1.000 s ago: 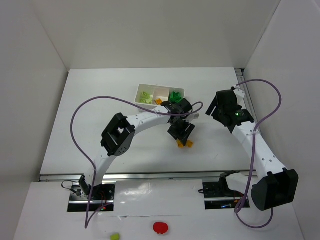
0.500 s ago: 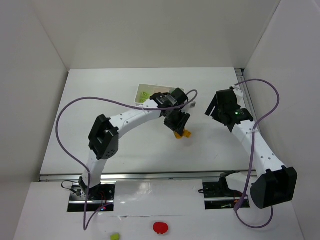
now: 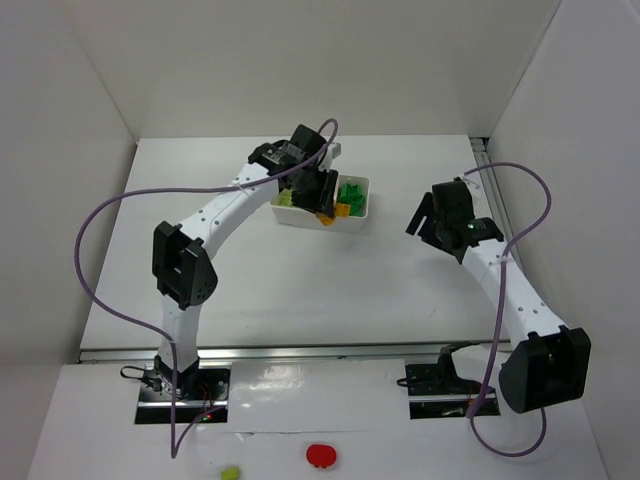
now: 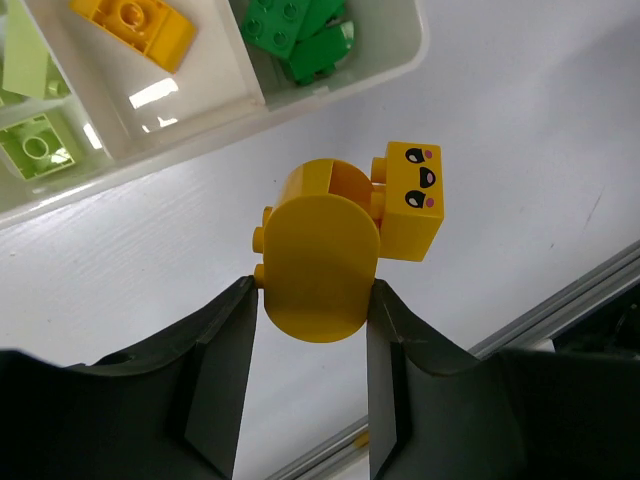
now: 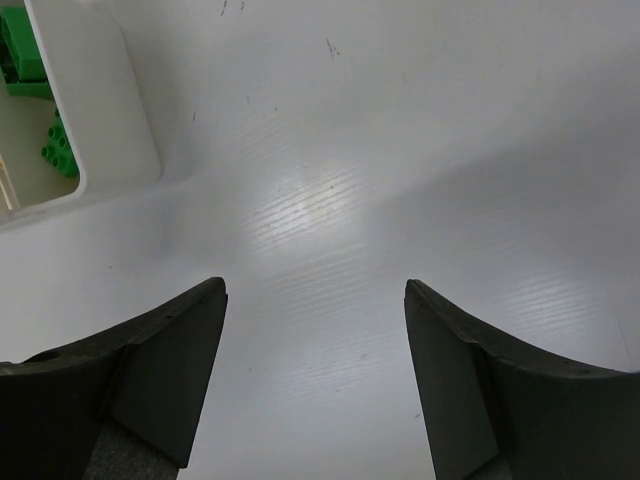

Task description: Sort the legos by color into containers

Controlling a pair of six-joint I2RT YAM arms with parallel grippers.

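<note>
Left claw (image 4: 310, 335) is clamped on an orange-yellow lego (image 4: 320, 255). It's a rounded piece pinched by its sides between both fingers, with a small face-printed cube joined on the right, and it sticks out past the tips. It's off the counter (image 4: 520, 150); can't tell how high.

The tray (image 4: 330, 88) sits just ahead of the claw tips. The near wall lies across the view, with three compartments side by side beyond it:
- Ahead-left: lime legos (image 4: 35, 150).
- Straight ahead, middle: another orange-yellow brick (image 4: 135, 25).
- Ahead-right: dark green legos (image 4: 300, 30).

From the top camera the held piece overlaps the tray's near edge, around the middle/green divider.

Right claw (image 5: 315, 350) has its fingers spread wide with nothing between them, only bare counter underneath. The tray's rounded corner and a few green bricks are far ahead-left of it. It's well apart from the left claw.
</note>
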